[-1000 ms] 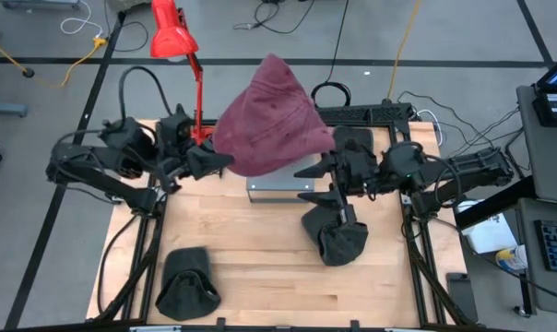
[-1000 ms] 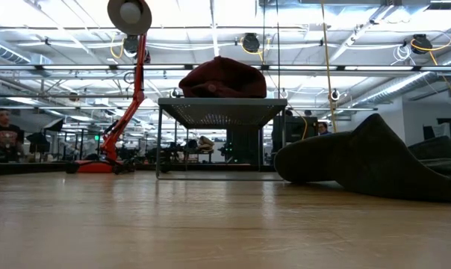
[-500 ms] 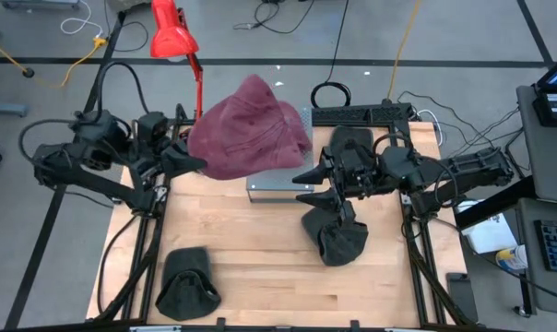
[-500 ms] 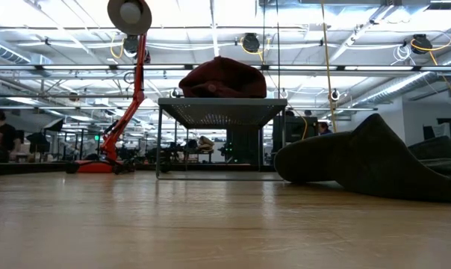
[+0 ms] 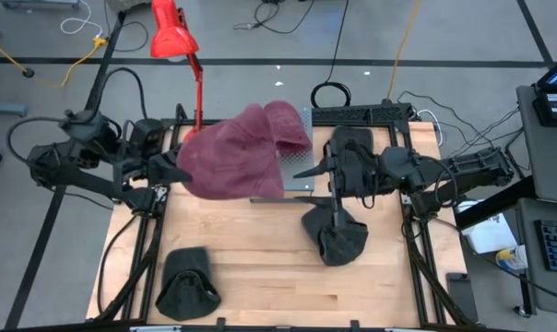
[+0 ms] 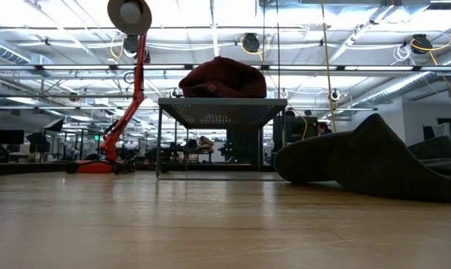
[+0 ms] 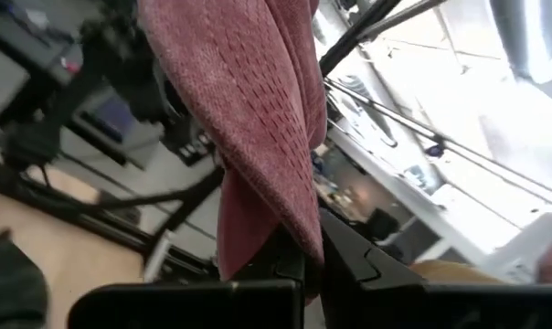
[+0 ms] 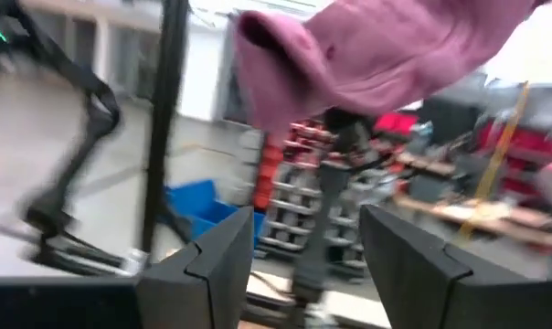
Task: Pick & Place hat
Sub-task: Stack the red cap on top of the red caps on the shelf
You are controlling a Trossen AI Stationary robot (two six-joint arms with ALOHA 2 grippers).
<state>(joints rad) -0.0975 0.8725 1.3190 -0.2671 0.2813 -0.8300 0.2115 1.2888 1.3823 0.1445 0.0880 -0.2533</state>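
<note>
A maroon knit hat point(image 5: 237, 152) hangs in the air above a silver mesh stand point(image 5: 295, 171) at the far middle of the table. In the low view another maroon hat point(image 6: 222, 78) sits on the stand's top point(image 6: 222, 110). My left gripper point(image 5: 174, 169) is at the held hat's left edge, shut on it; its wrist view shows the gripper point(image 7: 303, 265) with the cloth point(image 7: 258, 110) running away from it. My right gripper point(image 5: 308, 175) is open just right of the stand, touching nothing. In its wrist view the gripper point(image 8: 303, 265) sits below the hat point(image 8: 376, 55). My left gripper pinches the hat's left edge point(image 7: 299, 228) between its two fingers, coming roughly level from the table's left. The cloth runs from the fingers toward the stand, and the hat's far part point(image 5: 283, 124) hangs in the air above the stand. One layer or several, I cannot tell.
Dark hats lie on the table: one near the right gripper point(image 5: 337, 237), one at the near left point(image 5: 186, 281), one at the far right point(image 5: 352, 143). A red desk lamp point(image 5: 172, 37) stands at the far left. Bare wood point(image 5: 260, 267) lies at the near middle.
My left gripper moved toward the table's left edge and down, keeping its hold. The hat, raised in a peak above the stand a second ago, has come down and been drawn leftward, now hanging lower in the air above the stand's left side.
</note>
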